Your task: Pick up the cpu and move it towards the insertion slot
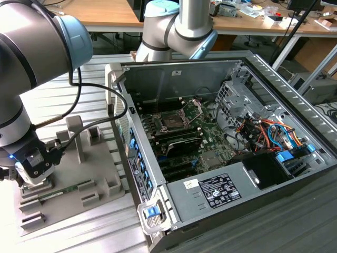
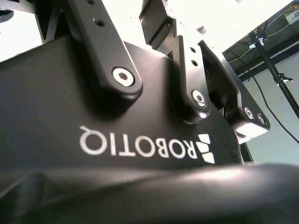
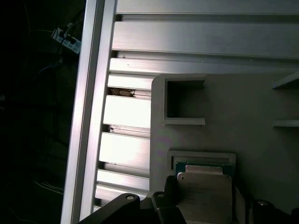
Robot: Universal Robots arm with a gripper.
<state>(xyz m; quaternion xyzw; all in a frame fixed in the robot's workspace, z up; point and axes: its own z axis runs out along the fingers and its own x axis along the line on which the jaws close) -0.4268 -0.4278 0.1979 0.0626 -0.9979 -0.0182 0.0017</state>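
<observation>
End effector at one cpu; one insertion slot well apart

Insertion slot, square dark socket in silver metal frame on green motherboard: uncovered, top approach free. Obstacles, exterior view: hinged metal load plate raised at 2 o'clock; perforated silver drive cage at 3 o'clock; grey steel case wall at 9 o'clock.

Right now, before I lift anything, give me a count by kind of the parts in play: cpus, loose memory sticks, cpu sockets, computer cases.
cpu, sitting in the grey holder: 1
memory stick, lying on the grey fixture plate: 1
insertion slot, in the green motherboard: 1
computer case, side open: 1
Total: 4
</observation>
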